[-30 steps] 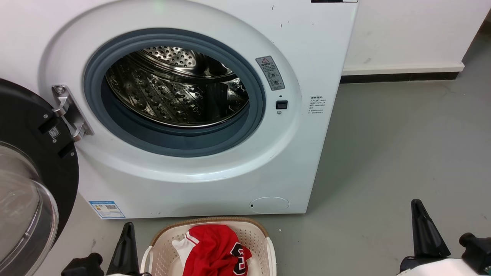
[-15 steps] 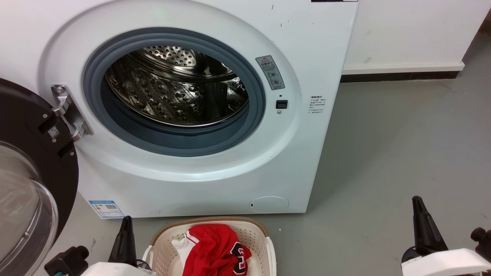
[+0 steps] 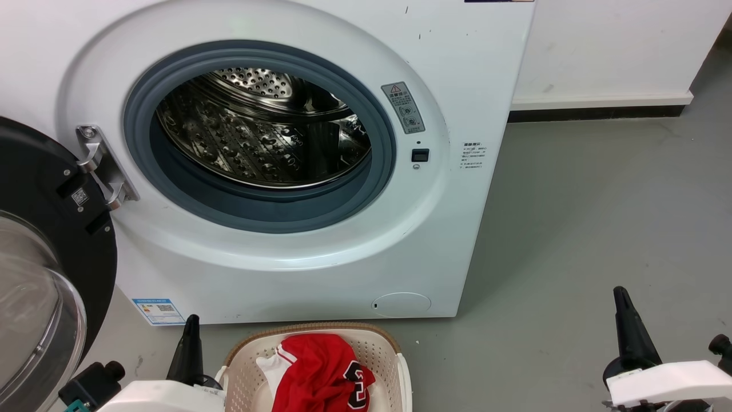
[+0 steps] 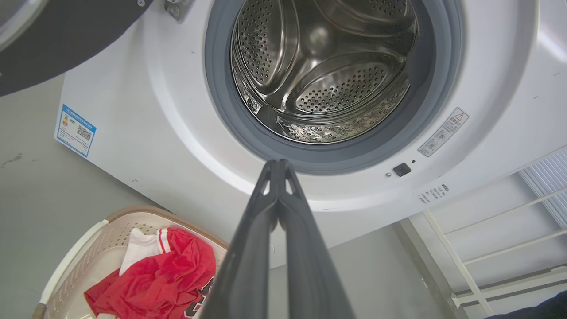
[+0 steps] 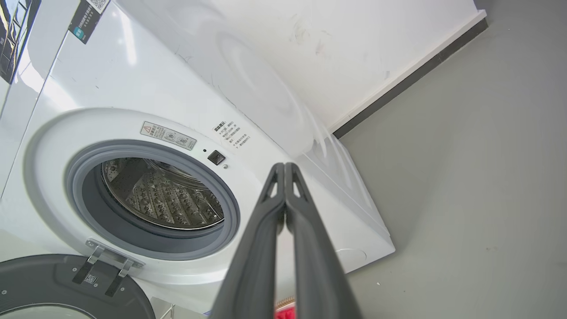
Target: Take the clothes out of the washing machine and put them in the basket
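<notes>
Red fabric with white trim and a black-and-white number, the clothes (image 3: 317, 372) lie bunched in the cream basket (image 3: 384, 342). The basket stands on the grey floor (image 3: 572, 229), just in front of the washing machine (image 3: 457, 114). The door (image 3: 51, 189) hangs wide open on the left. The steel drum (image 4: 328, 66) shows bare perforated metal in the head view and both wrist views, with no garment on the parts that can be seen.

The left hand (image 4: 278, 166) has its fingers pressed together on nothing and sits low just beside the basket's left edge. The right hand (image 5: 283, 166) is likewise closed and empty, well apart to the right over the floor.

The unloading step looks finished and the task seems at or near its end. The next move probably calls for a check of the drum's hidden near wall. If it is empty, both arms only need to hold clear of the basket.
</notes>
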You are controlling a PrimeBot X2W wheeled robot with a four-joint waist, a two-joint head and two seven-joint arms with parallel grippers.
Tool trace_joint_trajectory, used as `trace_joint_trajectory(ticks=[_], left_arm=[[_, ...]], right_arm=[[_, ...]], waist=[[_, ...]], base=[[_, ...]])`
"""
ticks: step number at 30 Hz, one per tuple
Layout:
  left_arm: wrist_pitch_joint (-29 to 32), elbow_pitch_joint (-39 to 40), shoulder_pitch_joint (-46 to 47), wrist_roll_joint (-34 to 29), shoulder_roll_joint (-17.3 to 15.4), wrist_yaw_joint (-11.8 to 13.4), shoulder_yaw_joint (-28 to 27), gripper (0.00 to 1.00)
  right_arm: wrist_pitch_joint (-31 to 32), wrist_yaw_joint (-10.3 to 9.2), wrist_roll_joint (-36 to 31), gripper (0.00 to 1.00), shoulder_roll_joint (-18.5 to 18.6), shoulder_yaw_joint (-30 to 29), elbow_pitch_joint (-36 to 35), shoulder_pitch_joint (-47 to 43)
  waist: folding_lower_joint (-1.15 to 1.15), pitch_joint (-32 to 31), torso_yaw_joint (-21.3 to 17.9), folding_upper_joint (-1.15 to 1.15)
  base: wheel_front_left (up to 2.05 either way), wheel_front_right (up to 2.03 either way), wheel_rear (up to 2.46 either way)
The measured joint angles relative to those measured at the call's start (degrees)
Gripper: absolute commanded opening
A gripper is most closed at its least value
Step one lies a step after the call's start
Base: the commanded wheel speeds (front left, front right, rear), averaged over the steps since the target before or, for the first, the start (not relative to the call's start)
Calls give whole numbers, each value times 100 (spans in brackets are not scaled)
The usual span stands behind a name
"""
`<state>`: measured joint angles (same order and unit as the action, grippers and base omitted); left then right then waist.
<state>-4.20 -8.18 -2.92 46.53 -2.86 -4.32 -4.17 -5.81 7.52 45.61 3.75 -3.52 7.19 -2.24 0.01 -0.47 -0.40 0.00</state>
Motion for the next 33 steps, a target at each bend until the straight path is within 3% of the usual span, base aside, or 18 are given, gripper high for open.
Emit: trace_joint_trajectory(ticks=[33], left_arm=[[522,-292,447,2225,0,-145,-123,0]], right_arm=[[531,-1,2354,0,19,-53,323,381]], waist=[[0,26,16,0]], base=[[0,0,0]])
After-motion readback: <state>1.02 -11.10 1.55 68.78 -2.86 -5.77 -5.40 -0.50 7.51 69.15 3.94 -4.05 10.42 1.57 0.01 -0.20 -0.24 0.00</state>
